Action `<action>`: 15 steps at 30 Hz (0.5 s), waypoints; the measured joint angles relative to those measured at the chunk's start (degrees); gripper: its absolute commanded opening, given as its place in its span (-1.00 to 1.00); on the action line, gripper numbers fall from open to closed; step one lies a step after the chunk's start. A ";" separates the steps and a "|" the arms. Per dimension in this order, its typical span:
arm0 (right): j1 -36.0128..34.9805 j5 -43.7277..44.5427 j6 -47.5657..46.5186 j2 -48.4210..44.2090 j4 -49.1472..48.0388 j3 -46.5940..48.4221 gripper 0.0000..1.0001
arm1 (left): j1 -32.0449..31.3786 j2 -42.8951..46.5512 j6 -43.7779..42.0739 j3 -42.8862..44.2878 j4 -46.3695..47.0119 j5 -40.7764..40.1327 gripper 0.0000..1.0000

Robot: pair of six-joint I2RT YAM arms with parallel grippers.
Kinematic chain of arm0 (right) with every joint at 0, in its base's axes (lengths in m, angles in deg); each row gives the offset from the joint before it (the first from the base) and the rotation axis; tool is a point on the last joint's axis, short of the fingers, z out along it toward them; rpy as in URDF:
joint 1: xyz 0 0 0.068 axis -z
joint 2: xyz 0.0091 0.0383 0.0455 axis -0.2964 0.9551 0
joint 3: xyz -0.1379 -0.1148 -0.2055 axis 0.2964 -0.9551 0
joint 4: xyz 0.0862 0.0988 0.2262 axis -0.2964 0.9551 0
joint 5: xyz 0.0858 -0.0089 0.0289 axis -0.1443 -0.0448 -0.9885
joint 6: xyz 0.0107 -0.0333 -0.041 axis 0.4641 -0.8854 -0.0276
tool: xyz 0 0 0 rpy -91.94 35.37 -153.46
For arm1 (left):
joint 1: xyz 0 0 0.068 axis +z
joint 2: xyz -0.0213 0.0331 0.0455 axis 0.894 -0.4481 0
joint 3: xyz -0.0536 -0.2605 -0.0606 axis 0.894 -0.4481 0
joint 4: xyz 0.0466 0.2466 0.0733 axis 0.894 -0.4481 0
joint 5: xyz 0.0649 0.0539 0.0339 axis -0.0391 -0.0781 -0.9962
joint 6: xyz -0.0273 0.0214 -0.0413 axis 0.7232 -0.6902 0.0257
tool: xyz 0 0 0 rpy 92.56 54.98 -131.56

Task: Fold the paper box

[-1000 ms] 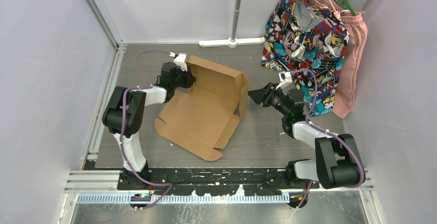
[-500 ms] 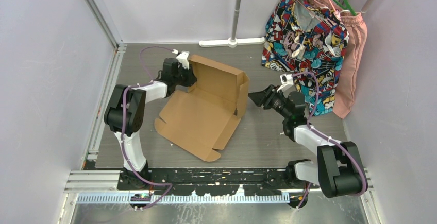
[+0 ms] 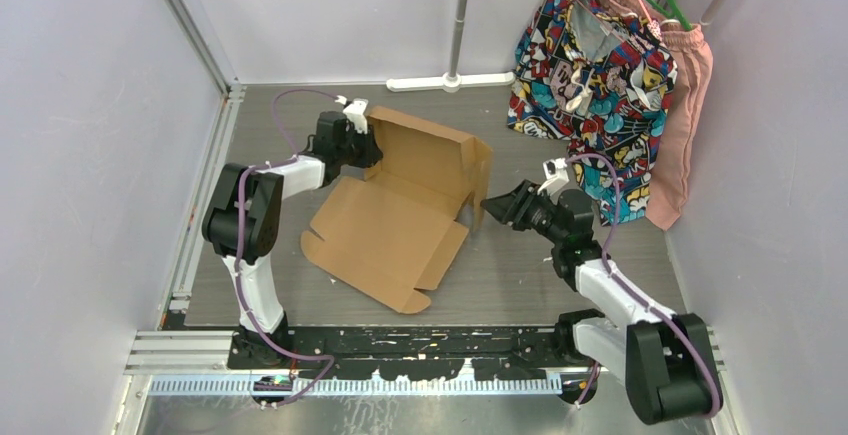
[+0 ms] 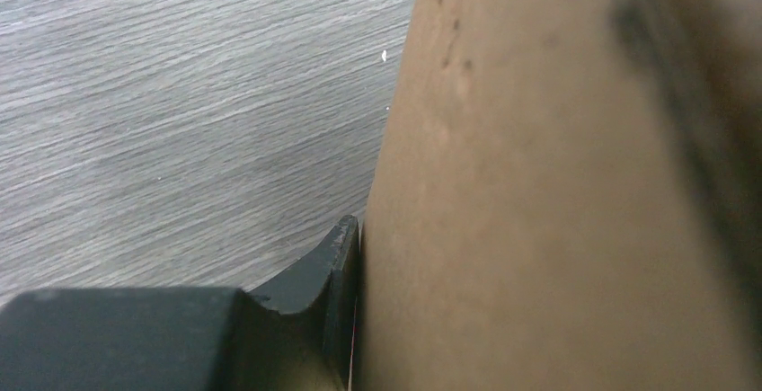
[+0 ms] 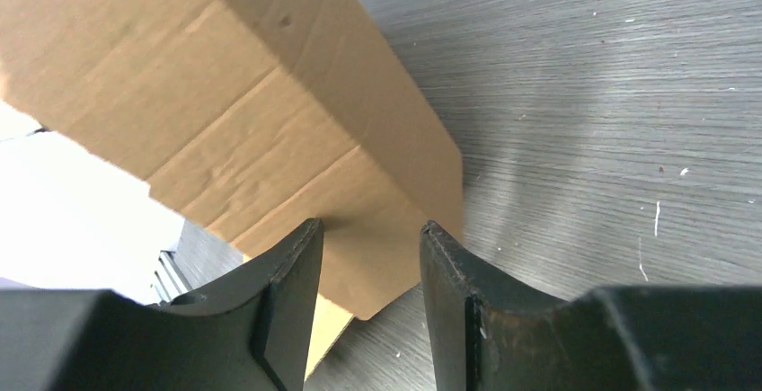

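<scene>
Plain brown, unprinted corrugated-cardboard paper box [image 3: 385, 227] is lying half-formed at mid-table on the grey wood-grain tabletop [image 3: 520, 270]; its die-cut base panel with rounded tabs is lying flat; its far panel is standing up, tilted; a short side flap [image 3: 478, 180] at the right end is turning toward the near side. Up close the cardboard [image 5: 270, 94] is looking matte and faintly creased along the score lines.

Left claw [image 3: 367, 145] is grasping the left end of the upright panel, opening narrow; one dark finger [image 4: 334, 261] is pressing flat against the cardboard [image 4: 557, 184], the other is hiding behind it. Right claw [image 3: 488, 203] is hovering just beside the flap's lower corner, released, fingers moderately parted and holding nothing; the flap is sitting just past its dark fingertips [image 5: 292, 265].

Multicoloured patterned fabric shirt [image 3: 590, 65] and pink garment [image 3: 685, 115] are hanging at far right.
</scene>
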 measured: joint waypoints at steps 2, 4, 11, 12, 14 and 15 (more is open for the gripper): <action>-0.24 0.00 -0.37 -2.34 2.49 0.04 0.00 | 0.00 -0.17 0.02 0.26 -0.11 0.22 -0.56; -0.31 0.00 -0.76 -3.61 4.46 0.11 0.00 | 0.00 -0.44 0.09 0.50 -0.07 0.52 -0.56; -0.31 0.04 -1.62 -0.17 5.90 0.92 -0.01 | 0.00 -0.48 0.22 0.59 -0.13 1.14 -0.56; -0.31 0.09 -1.62 -0.15 6.05 0.92 -0.02 | 0.00 -0.55 0.22 0.70 -0.28 1.33 -0.56; -0.31 0.59 -1.68 -1.42 6.99 0.94 -0.04 | 0.00 -0.76 0.20 1.22 -0.90 1.49 -0.56; -0.31 0.92 -1.70 -2.69 7.87 0.94 -0.06 | 0.00 -0.92 0.20 1.60 -1.20 1.62 -0.56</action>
